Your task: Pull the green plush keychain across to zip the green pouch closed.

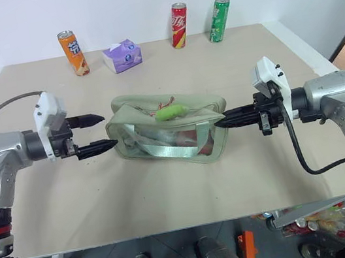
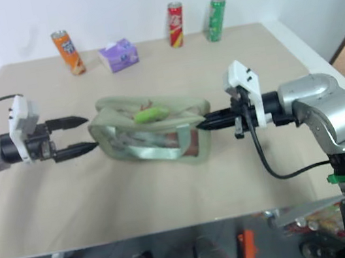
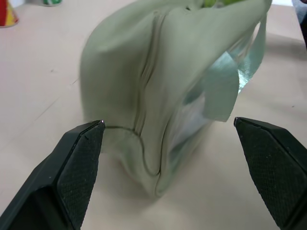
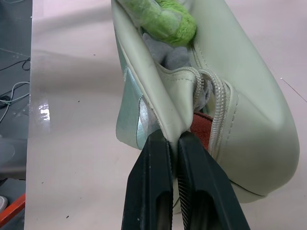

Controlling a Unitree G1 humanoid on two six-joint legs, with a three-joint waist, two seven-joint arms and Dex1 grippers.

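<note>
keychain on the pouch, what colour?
Bright lime green keychain, fuzzy; clearest in the right wrist view.

A: Count the cans past my grippers.
B: Three at the far table edge: an orange can (image 1: 73, 51), a red can (image 1: 179, 25), a green can (image 1: 220, 20).
A: Boxes?
B: One purple tissue box (image 1: 122, 55), far beyond my left gripper (image 1: 98, 133).
A: Between my grippers?
B: One green pouch (image 1: 161, 137), one green plush keychain (image 1: 171, 112) on top. Two grippers, counting my right gripper (image 1: 225, 121).
</note>
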